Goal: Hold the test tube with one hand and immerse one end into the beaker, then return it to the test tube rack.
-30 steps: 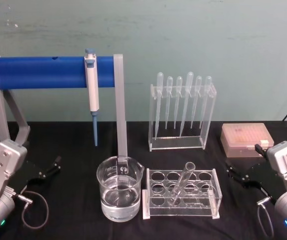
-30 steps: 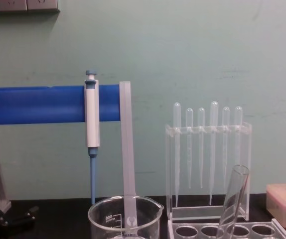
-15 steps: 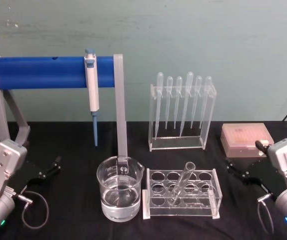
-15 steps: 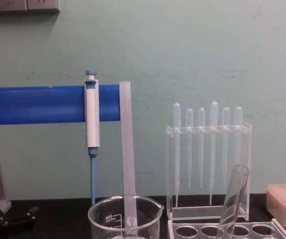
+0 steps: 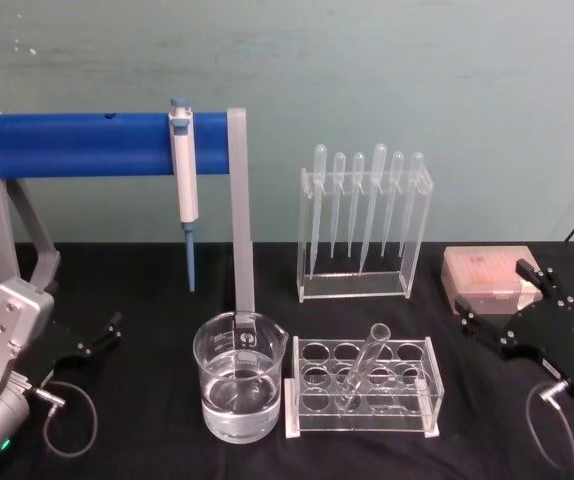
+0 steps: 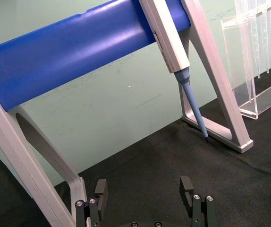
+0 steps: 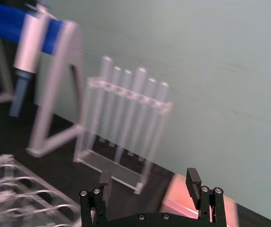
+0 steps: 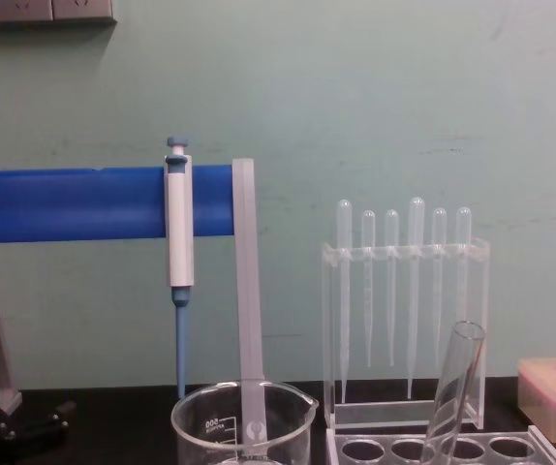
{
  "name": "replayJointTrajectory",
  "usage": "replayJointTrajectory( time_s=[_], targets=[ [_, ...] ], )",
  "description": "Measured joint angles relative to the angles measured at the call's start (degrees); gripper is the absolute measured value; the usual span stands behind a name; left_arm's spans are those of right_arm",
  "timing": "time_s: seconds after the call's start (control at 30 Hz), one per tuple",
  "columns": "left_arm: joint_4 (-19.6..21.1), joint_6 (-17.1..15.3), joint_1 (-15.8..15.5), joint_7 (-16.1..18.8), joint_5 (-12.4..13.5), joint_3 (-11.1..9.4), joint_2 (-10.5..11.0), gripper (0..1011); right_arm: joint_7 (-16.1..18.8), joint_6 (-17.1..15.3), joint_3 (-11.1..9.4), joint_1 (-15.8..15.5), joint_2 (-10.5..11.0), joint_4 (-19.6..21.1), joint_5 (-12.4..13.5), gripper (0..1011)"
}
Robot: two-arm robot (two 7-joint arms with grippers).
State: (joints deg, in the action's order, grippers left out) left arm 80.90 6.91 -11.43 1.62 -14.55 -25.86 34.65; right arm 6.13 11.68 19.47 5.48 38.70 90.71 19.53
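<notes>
"Where was the test tube (image 5: pixel 365 364)?"

"Leaning in its rack (image 5: pixel 361 412), just right of the beaker (image 5: pixel 239 376). The right gripper (image 5: pixel 495 295) hung nearby, fingers wide and empty. The left gripper (image 6: pixel 143 189) sat parked at the bench's (image 5: pixel 137 290) left, also wide."

"Best approach?"

"Probably grip the upper glass and lift along the lean. The tube's bottom was hard to make out."

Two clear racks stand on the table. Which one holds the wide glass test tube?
The low clear rack with round holes, beside the glass beaker; the wide glass test tube leans in it. The taller rack behind holds thin plastic pipettes.
</notes>
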Motion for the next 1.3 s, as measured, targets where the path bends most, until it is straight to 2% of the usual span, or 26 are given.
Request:
replayJointTrajectory(
  time_s=[0.1, 0.23, 0.33, 0.43, 0.47, 0.57, 0.63, 0.77, 1.0, 1.07, 1.3],
  targets=[
    [0.0, 0.0, 0.0, 0.0, 0.0, 0.0, 0.0, 1000, 3.2, 1.4, -0.7, -1.5, 1.3, 1.2, 2.0, 1003],
    [0.0, 0.0, 0.0, 0.0, 0.0, 0.0, 0.0, 1000, 11.3, 4.3, -0.9, -3.9, 4.4, 2.6, 5.5, 1003],
    [0.0, 0.0, 0.0, 0.0, 0.0, 0.0, 0.0, 1000, 16.4, 5.9, -0.7, -4.9, 6.3, 2.9, 6.8, 1003],
    [0.0, 0.0, 0.0, 0.0, 0.0, 0.0, 0.0, 1000, 19.8, 7.0, -0.3, -5.2, 7.2, 2.9, 7.5, 1003],
    [0.0, 0.0, 0.0, 0.0, 0.0, 0.0, 0.0, 1000, 22.3, 7.7, 0.1, -5.1, 7.7, 2.8, 7.8, 1003],
    [0.0, 0.0, 0.0, 0.0, 0.0, 0.0, 0.0, 1000, 26.6, 8.9, 1.1, -4.1, 7.9, 2.2, 8.1, 1003],
    [0.0, 0.0, 0.0, 0.0, 0.0, 0.0, 0.0, 1000, 28.3, 9.2, 1.6, -3.3, 7.7, 1.8, 8.2, 1003],
    [0.0, 0.0, 0.0, 0.0, 0.0, 0.0, 0.0, 1000, 32.0, 9.7, 3.0, -0.4, 5.7, 0.4, 8.0, 1003],
    [0.0, 0.0, 0.0, 0.0, 0.0, 0.0, 0.0, 1000, 35.0, 9.6, 4.2, 3.6, 1.8, -3.0, 8.2, 1003],
    [0.0, 0.0, 0.0, 0.0, 0.0, 0.0, 0.0, 1000, 36.1, 9.2, 4.7, 5.5, 0.1, -4.8, 8.3, 1003],
    [0.0, 0.0, 0.0, 0.0, 0.0, 0.0, 0.0, 1000, 37.9, 8.5, 5.3, 8.1, -2.6, -7.6, 8.0, 1003]
  ],
)
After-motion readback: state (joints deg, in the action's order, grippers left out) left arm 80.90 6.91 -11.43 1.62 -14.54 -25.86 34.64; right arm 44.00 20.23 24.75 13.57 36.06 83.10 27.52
